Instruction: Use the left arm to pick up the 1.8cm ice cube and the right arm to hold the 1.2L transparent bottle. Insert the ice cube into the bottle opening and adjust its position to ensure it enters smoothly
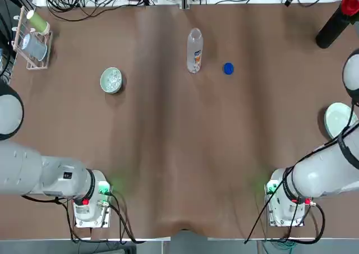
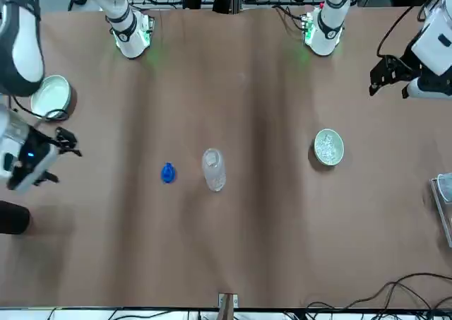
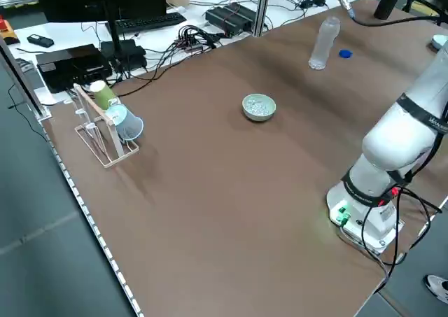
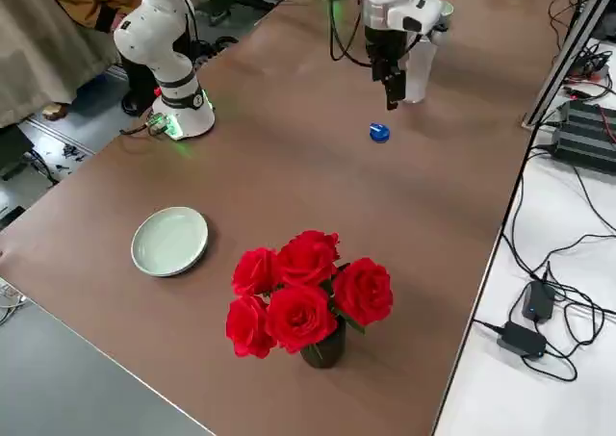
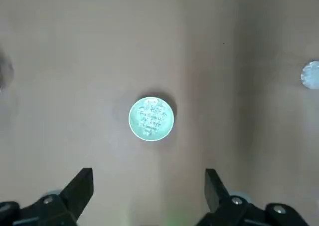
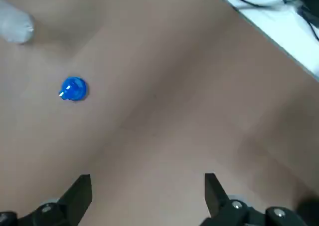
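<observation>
The left gripper (image 5: 149, 186), black with two fingers, is hanging in the air on the left side of the table, its fingers standing wide apart with nothing between them. Its wrist camera is looking down on a small round pale green bowl (image 1: 111, 80), which is resting on the brown table (image 1: 168, 153) and holding a heap of small clear ice cubes (image 5: 151, 117). The cubes are lying together inside the bowl, none of them in the gripper; which single one is meant cannot be told.

The slim clear plastic bottle (image 1: 194, 51), with a blue, white and orange label and a narrow neck, is standing upright on the far half of the table, to the right of the bowl and well apart from it. The small round blue cap (image 1: 228, 68) is lying near the bottle, on its right, so the neck is uncapped.

The right gripper (image 2: 66, 164), also black, is hovering over the right side of the table, apart from the bottle. Its fingers are spread wide and holding nothing.

A round whitish plate (image 4: 169, 242) is lying at the right side, and red roses (image 4: 306, 296) are standing in a dark vase (image 4: 325, 347) farther out. On the left edge, a pale rack (image 3: 105, 135) is holding a green cup (image 3: 103, 94) and a light blue cup (image 3: 126, 122).
</observation>
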Motion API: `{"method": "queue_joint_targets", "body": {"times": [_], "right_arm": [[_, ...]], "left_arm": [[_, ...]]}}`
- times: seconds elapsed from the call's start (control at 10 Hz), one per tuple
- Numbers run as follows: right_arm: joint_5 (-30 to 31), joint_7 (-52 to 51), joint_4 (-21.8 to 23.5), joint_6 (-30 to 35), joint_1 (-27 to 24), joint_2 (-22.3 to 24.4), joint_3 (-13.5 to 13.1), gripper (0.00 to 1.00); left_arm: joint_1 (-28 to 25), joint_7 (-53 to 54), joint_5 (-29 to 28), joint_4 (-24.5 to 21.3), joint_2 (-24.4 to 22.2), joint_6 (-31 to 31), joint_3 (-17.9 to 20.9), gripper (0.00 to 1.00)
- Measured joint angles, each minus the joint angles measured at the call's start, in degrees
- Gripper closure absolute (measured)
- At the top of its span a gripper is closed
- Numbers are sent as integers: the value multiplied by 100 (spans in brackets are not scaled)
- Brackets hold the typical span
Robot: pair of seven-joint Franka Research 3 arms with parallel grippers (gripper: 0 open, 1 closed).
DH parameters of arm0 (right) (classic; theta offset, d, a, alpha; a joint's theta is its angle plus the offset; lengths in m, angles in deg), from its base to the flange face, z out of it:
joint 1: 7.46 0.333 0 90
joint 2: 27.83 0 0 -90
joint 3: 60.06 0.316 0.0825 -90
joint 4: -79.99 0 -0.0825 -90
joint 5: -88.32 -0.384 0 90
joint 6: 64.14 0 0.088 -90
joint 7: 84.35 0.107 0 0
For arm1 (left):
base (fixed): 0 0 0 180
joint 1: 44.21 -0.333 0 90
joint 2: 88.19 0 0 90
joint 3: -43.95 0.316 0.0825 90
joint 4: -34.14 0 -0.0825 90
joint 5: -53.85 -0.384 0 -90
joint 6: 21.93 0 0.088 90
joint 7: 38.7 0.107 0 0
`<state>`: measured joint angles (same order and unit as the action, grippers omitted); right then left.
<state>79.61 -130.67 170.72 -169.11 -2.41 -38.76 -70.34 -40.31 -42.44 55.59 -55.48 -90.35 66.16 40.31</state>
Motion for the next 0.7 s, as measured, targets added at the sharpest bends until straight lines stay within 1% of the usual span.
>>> {"method": "queue_joint_targets", "body": {"times": [0.1,0.2,0.3,0.4,0.5,0.7], "right_arm": [[246,605,-60,306,-244,141,140,0],[515,1464,-217,815,-346,245,221,0],[653,2259,-413,1304,-369,321,294,0],[699,2801,-591,1541,-390,354,325,0],[716,3136,-697,1595,-449,378,329,0],[720,3751,-759,1670,-555,511,333,0]], "left_arm": [[-2,0,0,-57,-2,67,-1,1],[-2,0,0,-69,-4,76,-3,1],[-2,0,0,-71,-4,77,-5,1],[-2,0,0,-74,-4,77,-6,1],[-2,0,0,-76,-5,77,-6,1],[-2,0,0,-78,-5,78,-6,1]]}}
